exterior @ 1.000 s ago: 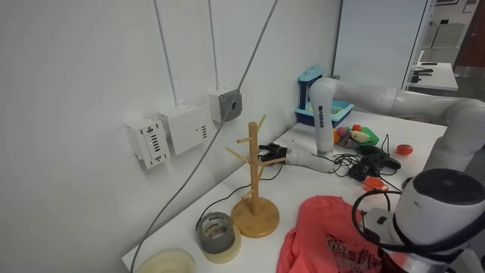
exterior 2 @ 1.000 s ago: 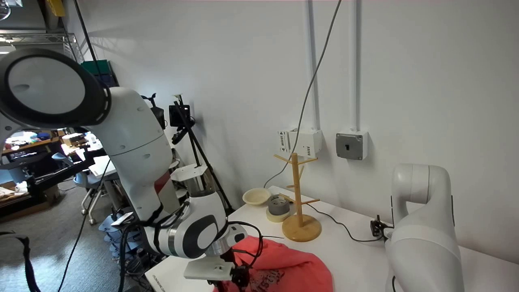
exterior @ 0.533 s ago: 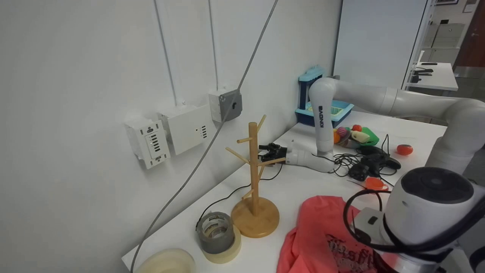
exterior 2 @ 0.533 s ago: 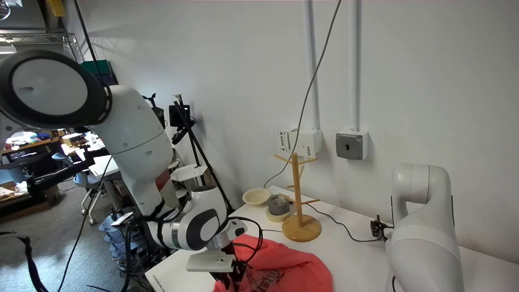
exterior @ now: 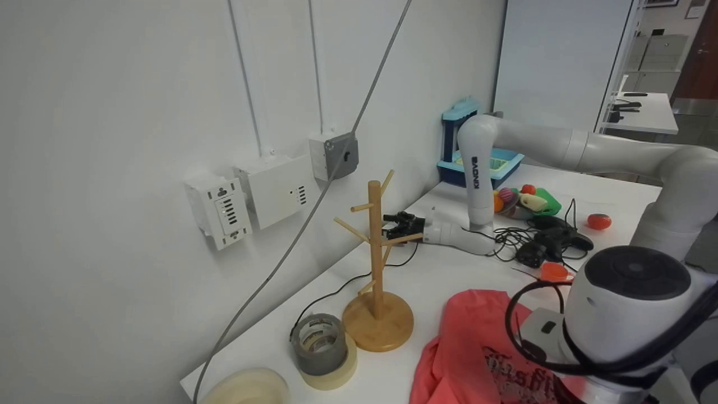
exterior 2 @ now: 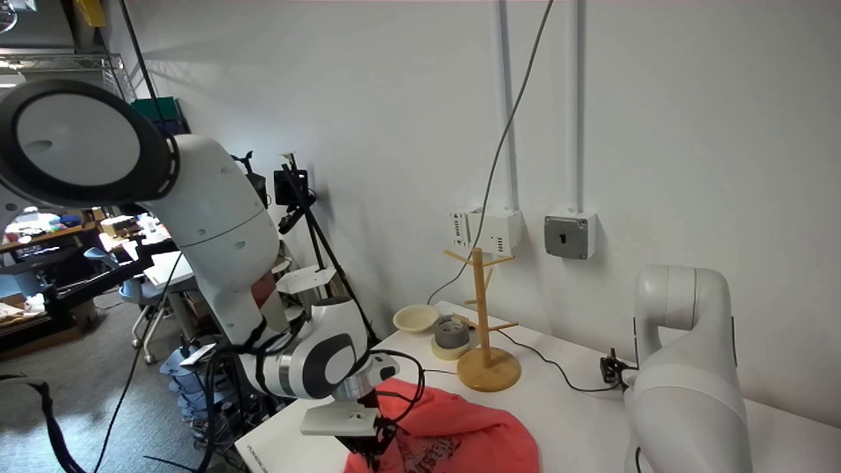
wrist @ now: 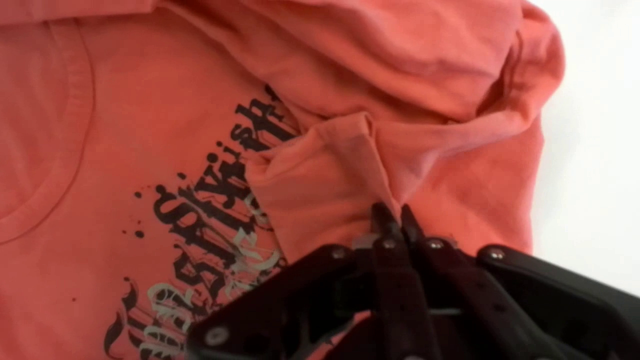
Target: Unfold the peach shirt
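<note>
1. Peach shirt (exterior 2: 470, 427) lies rumpled & partly folded on the white table (exterior 2: 558, 407), abt 6 o'clock in an exterior view; mug tree (exterior 2: 483, 315) at 12 o'clock from it.
2. Claw (wrist: 397, 215): tips almost together, pinching a fold (wrist: 320, 170) of the shirt, as far as we can tell; depth of bite hidden.
3. Handling: we'd guess v. light, limp, soft knit; not slippery, not fragile, but apt to bunch or stretch.
4. Hold: we want the top layer only, near the fold's free edge; risk = snagging the layer underneath & dragging the lot.
5. Writing: dark gothic print (wrist: 210, 190) at 9 o'clock from the tips, prob. "Stylish"; paler letters illegible. Neckline (wrist: 77, 110) beyond, abt 10; no label seen there.
6. Brand: "KINOVA" on the far white arm (exterior: 477, 168), 12 o'clock from shirt.
</note>
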Robot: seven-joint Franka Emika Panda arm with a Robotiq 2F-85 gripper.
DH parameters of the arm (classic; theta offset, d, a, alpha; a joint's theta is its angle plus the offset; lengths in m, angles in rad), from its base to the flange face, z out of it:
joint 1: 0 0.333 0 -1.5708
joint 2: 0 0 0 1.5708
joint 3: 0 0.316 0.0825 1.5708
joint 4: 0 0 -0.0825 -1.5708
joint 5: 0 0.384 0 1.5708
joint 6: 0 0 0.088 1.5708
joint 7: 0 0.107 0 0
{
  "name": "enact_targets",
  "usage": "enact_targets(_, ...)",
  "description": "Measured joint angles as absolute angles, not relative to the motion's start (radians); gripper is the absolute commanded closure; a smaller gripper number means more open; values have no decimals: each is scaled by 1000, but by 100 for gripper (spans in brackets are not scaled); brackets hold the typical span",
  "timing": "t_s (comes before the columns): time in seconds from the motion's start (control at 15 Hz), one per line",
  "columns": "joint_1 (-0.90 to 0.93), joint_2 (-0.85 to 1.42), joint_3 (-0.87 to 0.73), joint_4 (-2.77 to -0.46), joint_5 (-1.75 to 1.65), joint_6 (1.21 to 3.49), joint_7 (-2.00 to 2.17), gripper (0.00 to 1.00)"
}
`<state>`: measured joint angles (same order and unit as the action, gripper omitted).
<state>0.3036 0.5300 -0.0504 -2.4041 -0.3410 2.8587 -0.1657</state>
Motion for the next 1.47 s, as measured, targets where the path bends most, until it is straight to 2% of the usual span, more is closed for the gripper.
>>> enact_targets(0.47,258,372,96,-2519,-328,2728,-193,99)
enact_targets(0.73,220,295,225,-2577,-210,2666,-266,99)
enact_targets(1.13,205,270,383,-2575,27,2562,-375,99)
enact_targets(1.47,205,270,423,-2549,94,2481,-388,99)
